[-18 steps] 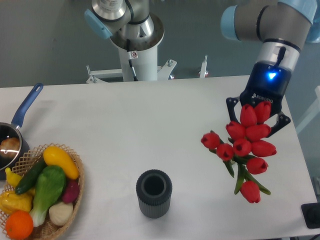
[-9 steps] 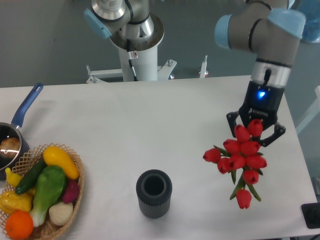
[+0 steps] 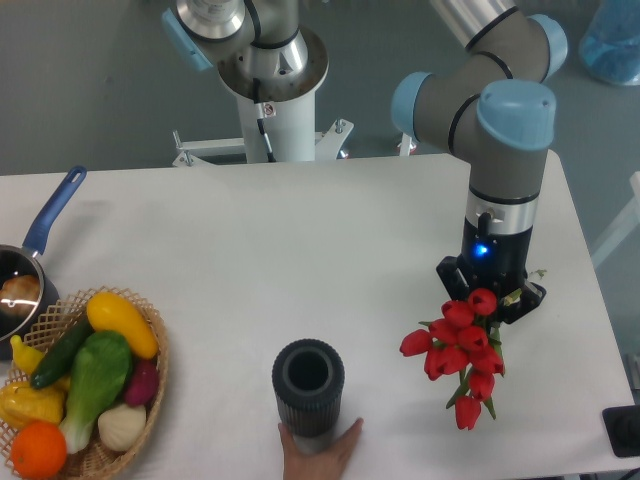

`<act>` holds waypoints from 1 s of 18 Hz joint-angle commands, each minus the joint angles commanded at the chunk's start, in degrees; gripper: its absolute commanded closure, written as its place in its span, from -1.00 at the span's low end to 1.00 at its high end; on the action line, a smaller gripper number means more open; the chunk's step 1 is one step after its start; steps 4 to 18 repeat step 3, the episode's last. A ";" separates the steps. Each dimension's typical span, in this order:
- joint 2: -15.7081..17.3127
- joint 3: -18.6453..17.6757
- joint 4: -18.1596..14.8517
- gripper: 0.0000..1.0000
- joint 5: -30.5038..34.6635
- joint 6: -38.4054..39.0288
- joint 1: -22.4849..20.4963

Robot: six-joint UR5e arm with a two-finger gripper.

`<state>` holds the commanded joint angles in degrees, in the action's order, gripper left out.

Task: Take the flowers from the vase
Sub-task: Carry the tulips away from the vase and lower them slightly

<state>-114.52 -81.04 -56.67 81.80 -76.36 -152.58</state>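
The gripper [image 3: 489, 299] points down at a slant at the right side of the table [image 3: 300, 250], its fingers closed on the flowers [image 3: 458, 345], one bunch of red tulip buds with green stems; about eight or nine buds show. The bunch hangs low over the table, well right of the vase [image 3: 308, 386]. No writing on the gripper can be read; a blue light glows on its body. The one dark ribbed vase stands near the front edge, a hand [image 3: 320, 452] touching its base. At the far left sit one wicker basket [image 3: 150, 395] of vegetables and one blue-handled saucepan [image 3: 35, 262].
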 joint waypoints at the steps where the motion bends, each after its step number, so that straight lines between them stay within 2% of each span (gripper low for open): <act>1: -0.09 0.79 -1.68 0.66 2.64 -0.45 0.44; 3: -0.27 0.98 -2.13 0.66 5.03 -0.55 1.49; 18: -0.27 0.98 -2.13 0.66 5.03 -0.55 1.49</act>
